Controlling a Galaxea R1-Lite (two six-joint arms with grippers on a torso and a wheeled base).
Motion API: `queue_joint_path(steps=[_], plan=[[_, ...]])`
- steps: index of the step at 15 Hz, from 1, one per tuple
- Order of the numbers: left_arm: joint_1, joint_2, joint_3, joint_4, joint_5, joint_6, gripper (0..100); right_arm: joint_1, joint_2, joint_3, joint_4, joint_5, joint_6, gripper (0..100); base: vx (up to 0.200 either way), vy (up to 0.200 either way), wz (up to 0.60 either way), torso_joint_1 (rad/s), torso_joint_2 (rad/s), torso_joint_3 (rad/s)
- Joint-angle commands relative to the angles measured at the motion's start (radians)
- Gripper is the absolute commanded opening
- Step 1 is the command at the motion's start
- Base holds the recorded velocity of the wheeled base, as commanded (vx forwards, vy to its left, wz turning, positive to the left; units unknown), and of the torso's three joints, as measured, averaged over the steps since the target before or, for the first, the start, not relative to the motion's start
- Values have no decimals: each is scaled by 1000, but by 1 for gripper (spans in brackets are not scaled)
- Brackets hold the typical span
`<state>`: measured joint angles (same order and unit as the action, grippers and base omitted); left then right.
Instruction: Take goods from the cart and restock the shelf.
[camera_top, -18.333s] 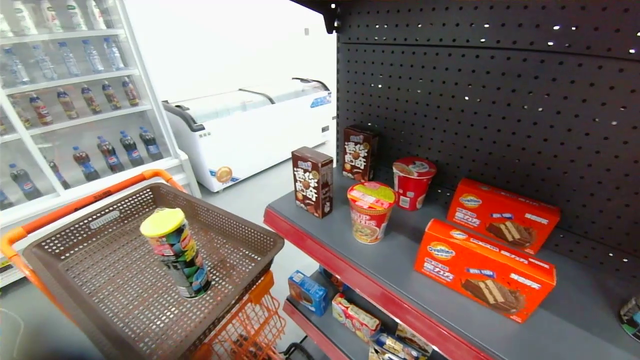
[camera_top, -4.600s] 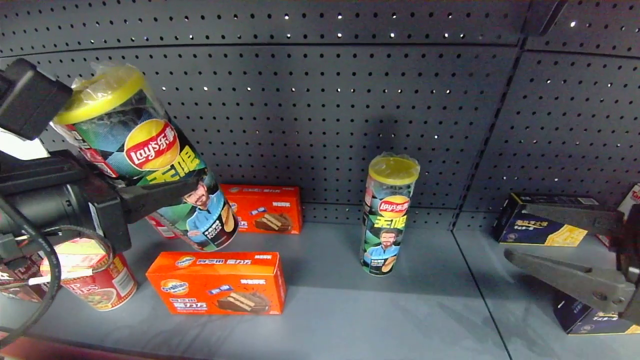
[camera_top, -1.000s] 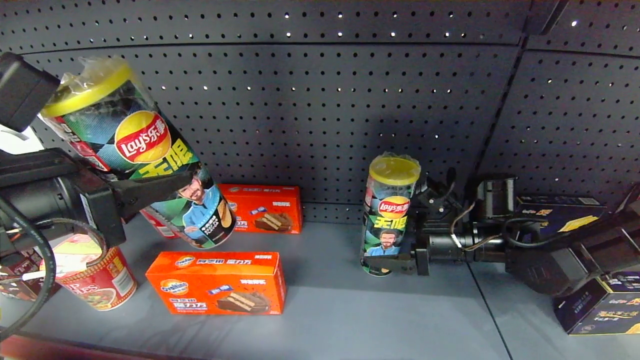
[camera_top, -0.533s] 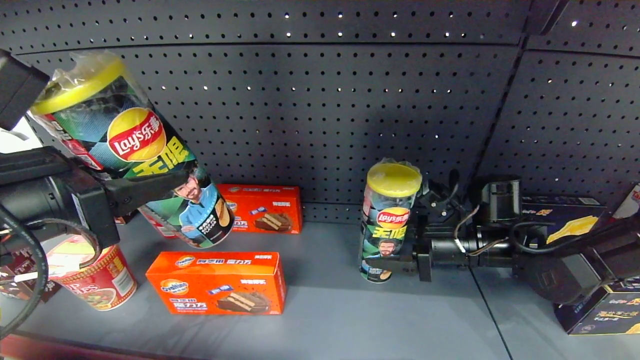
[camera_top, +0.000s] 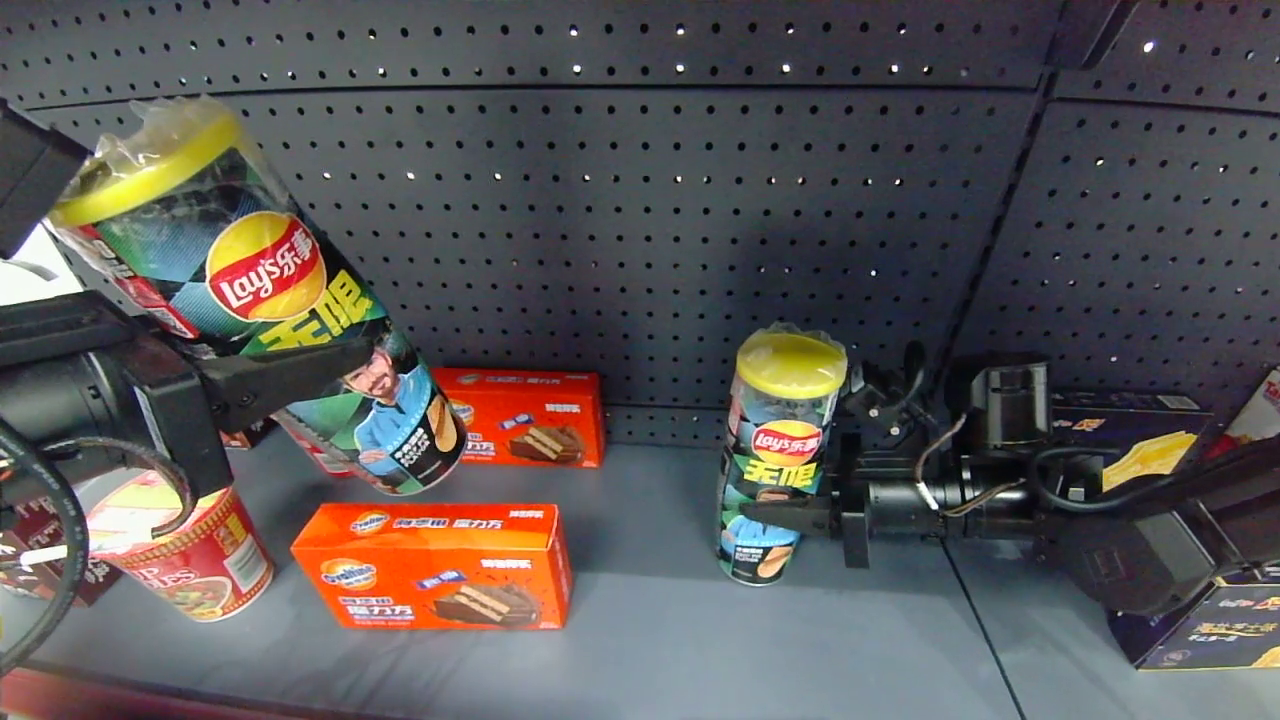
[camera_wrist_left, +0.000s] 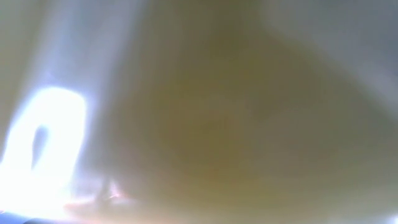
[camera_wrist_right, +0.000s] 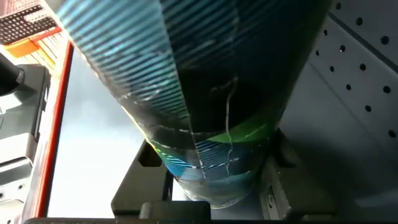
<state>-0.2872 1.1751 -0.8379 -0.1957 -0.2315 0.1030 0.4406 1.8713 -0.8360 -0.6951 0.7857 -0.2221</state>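
Chip can (camera_top: 262, 290), long axis tilted, is clamped in left tool (camera_top: 325, 385), well left of upright can (camera_top: 787, 440) clamped by right tool (camera_top: 778, 512); orange Ovaltine boxes lie between.

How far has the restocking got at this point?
Done: the first chip can is upright on the shelf, but the right gripper is shut on it, shifting it forward. In hand: the left gripper holds the second chip can tilted above the shelf's left side. Left: set it down and release both.
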Motion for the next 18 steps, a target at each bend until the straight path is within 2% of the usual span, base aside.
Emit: queue_joint_path(steps=[1,9,10,13,18], plan=[[-1,-2,0,-1,0,0,0,7,-49,38,0,1,-2,0,0,0,0,0,0,0],[0,-2,11,-1,1,0,0,33,-233,213,6,1,-2,0,0,0,0,0,0,0],[-1,0,11,2,1,0,0,41,-281,268,11,0,-2,0,0,0,0,0,0,0],[-3,-3,39,2,6,4,0,46,-290,325,-44,-69,-10,0,0,0,0,0,0,0],[-1,-8,48,2,11,4,0,76,-277,397,-113,-76,-6,0,0,0,0,0,0,0]])
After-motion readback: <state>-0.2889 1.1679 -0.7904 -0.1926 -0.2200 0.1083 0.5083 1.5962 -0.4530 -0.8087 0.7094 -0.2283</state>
